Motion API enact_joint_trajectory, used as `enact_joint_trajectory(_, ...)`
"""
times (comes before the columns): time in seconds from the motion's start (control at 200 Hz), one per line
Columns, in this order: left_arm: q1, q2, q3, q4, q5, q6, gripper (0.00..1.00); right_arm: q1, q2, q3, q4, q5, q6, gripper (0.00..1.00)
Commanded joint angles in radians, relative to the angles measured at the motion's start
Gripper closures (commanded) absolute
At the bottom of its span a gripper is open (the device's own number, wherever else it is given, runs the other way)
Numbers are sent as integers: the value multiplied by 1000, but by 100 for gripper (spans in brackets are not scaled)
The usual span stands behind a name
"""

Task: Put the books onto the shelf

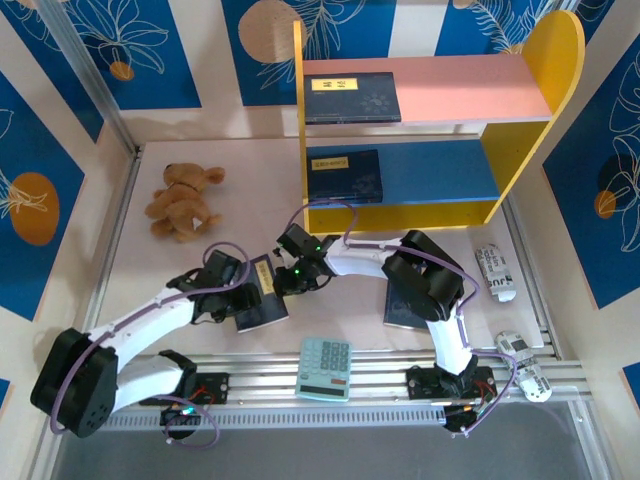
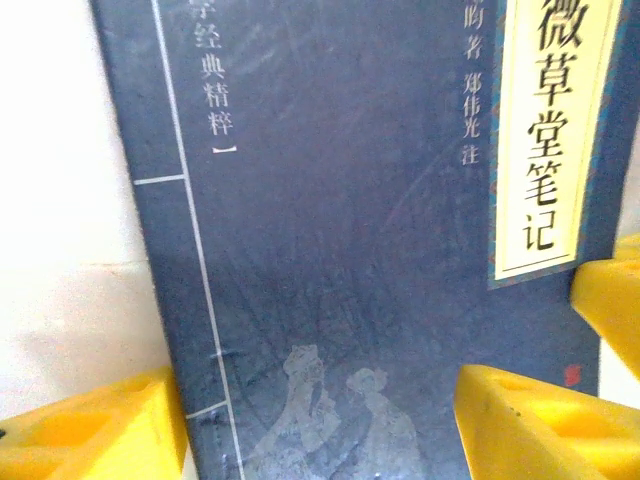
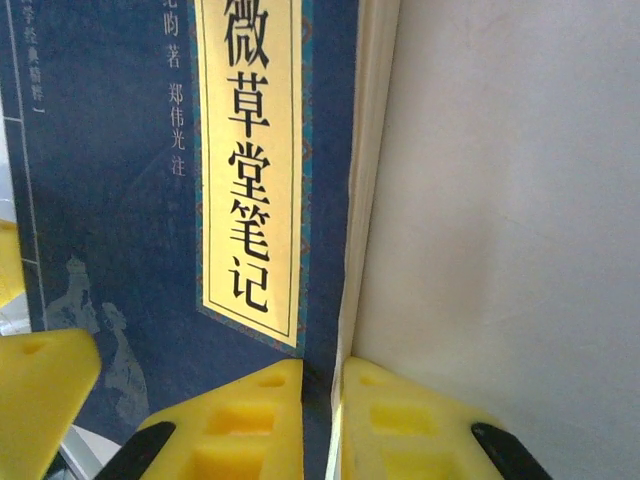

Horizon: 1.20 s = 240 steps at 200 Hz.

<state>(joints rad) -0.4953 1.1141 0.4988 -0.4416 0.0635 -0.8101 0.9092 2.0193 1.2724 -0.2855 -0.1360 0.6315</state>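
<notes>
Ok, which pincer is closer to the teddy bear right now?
Left. The left pincer lies diagonally right of the teddy bear; the right pincer is farther right, across the book.

Bare shelf (image 1: 470, 90) room beside books (image 1: 352, 97)

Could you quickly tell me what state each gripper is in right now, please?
Left gripper: open, over the book.
Right gripper: closed on that book's edge.
</notes>
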Motion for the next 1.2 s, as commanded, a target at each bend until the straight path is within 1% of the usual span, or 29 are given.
enact_joint_trajectory(0.0,-8,-60,38,255,160,-25,32,31,67,-46,-50,-69,1,86)
enact_joint_trajectory(0.205,-9,-110,38,235,149,-35,32,26,61,-42,-46,-79,1,86)
enact_joint_trajectory(0.51,-7,-114,56,232,156,-25,33,21,44,-42,-57,-70,5,86)
enact_joint_trajectory(0.63,-8,-94,74,195,138,0,34,19,45,-41,-61,-65,5,86)
enact_joint_trajectory(0.72,-9,-78,94,138,100,33,35,13,41,-42,-69,-58,6,85)
enact_joint_trajectory(0.855,-8,-65,115,71,64,76,40,-2,24,-59,-70,-48,4,81)
enact_joint_trajectory(0.94,-7,-63,123,48,52,93,46,-12,17,-65,-74,-45,-1,79)
enact_joint_trajectory(1.196,-8,-56,123,49,47,109,64,-24,8,-65,-83,-39,-6,75)
